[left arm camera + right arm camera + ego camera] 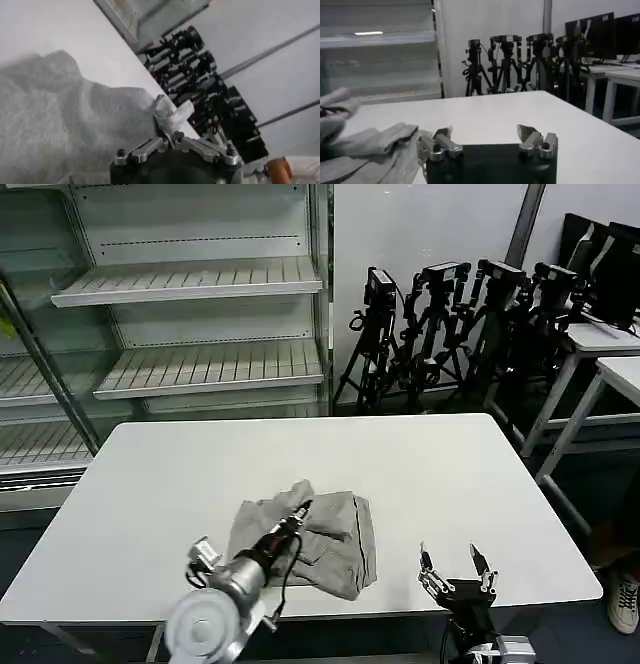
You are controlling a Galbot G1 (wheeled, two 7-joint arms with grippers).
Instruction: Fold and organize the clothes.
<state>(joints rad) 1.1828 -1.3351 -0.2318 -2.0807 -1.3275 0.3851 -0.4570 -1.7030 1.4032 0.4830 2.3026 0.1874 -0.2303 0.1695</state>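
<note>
A light grey shirt [335, 539] lies crumpled on the white table [420, 474], near its front edge and a little left of the middle. My left gripper [303, 509] is over the shirt's upper left part and is shut on a raised pinch of the grey fabric [170, 112]. The rest of the shirt [60, 120] spreads below it. My right gripper [455, 569] hovers low over the table's front right part, to the right of the shirt, open with nothing between its fingers. In the right wrist view the shirt [365, 150] lies to that gripper's [485, 135] side.
Empty white shelves [200, 284] stand behind the table at the left. Black camera tripods [450, 314] and desks [600, 344] are at the back right. A person's shoe [625, 599] shows at the right edge. Bare tabletop surrounds the shirt.
</note>
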